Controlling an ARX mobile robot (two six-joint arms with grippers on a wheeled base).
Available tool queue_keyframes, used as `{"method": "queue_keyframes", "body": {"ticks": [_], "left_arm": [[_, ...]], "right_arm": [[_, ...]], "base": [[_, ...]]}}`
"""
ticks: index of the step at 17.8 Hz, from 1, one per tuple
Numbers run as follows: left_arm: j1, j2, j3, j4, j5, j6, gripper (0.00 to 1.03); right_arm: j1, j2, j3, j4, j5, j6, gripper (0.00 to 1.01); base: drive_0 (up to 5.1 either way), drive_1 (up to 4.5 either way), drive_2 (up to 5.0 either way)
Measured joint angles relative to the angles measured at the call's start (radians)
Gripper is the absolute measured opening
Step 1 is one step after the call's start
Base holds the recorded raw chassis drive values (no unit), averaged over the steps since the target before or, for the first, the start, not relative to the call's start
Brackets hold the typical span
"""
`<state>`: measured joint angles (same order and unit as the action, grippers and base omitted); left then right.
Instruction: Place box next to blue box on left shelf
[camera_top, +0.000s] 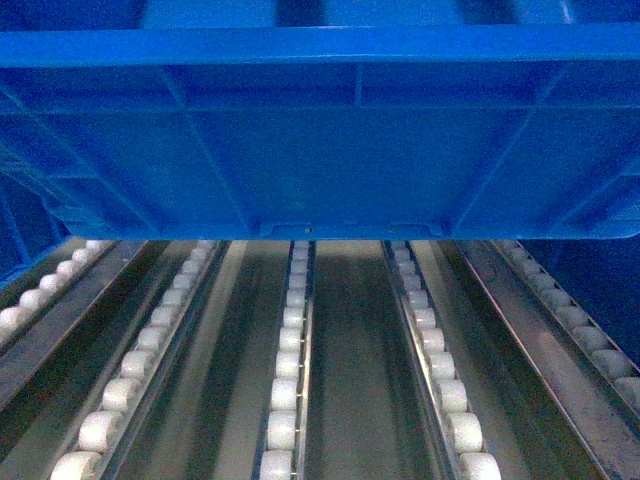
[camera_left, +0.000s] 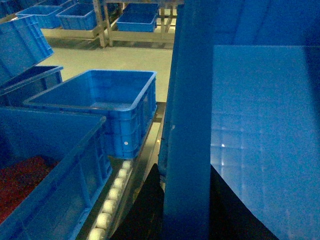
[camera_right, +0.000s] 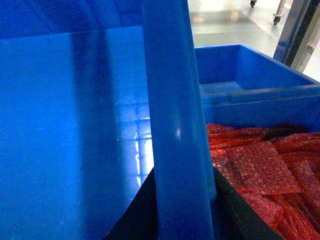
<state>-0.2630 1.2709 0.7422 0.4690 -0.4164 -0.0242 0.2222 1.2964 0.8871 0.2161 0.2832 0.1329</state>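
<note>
All three views are dim with a heavy blue cast. The large bright blue ribbed plastic crate (camera_top: 320, 140) shades the white plastic rollers (camera_top: 285, 390) beneath it. Soft glare patches sit on its smooth inner floor (camera_right: 137, 145); the far pale floor (camera_left: 115, 57) looks brightest

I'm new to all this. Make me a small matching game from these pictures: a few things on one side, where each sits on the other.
Things:
1. the box
2. white rollers
3. red bubble wrap
4. empty blue crate

Places:
A. inside a crate beside the box, right wrist view
B. fills the top of the head view, above the roller tracks
C. on the roller track ahead, left wrist view
D. in rows between grey rails

Pairs: 1-B, 2-D, 3-A, 4-C
</note>
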Motion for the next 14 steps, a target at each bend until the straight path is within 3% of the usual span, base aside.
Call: {"method": "queue_keyframes", "body": {"ticks": [14], "left_arm": [[0.000, 0.000, 0.000, 0.000, 0.000, 0.000, 0.14]], "right_arm": [[0.000, 0.000, 0.000, 0.000, 0.000, 0.000, 0.21]], "base": [[0.0, 0.00, 0.0]]}}
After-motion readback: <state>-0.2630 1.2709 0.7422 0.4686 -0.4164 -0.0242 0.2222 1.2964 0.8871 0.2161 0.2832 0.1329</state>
